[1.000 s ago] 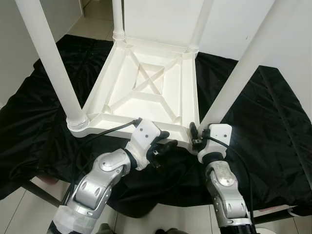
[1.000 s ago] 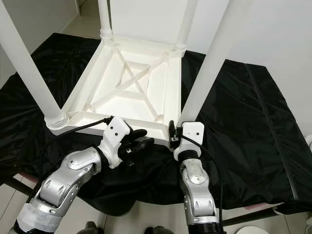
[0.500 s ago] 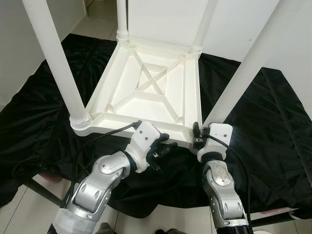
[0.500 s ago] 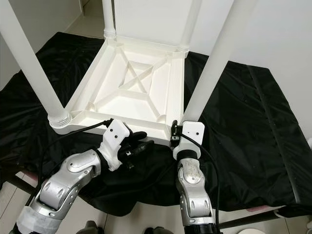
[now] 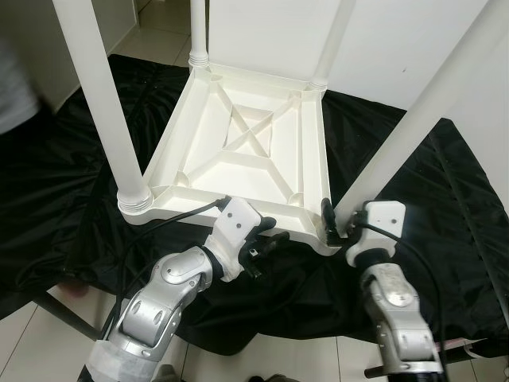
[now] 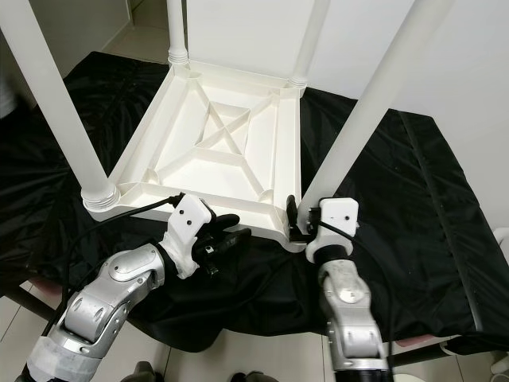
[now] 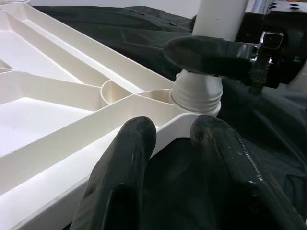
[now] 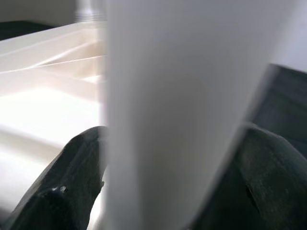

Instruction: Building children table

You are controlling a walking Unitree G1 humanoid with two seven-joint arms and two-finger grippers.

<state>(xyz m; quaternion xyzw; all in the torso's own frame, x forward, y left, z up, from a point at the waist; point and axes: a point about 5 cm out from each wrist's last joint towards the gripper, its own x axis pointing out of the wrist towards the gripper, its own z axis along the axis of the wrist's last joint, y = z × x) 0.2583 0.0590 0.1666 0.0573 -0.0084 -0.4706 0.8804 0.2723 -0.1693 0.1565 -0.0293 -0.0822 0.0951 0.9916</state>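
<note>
The right gripper (image 5: 332, 227) clasps a white leg (image 5: 413, 127) of the upturned table (image 5: 246, 151) as the left gripper (image 5: 266, 239), fingers parted, meets its edge.

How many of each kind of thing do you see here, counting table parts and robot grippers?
White table legs: 4
White upturned tabletop: 1
Black cloth: 1
Robot grippers, left gripper and right gripper: 2
Total: 8
</note>
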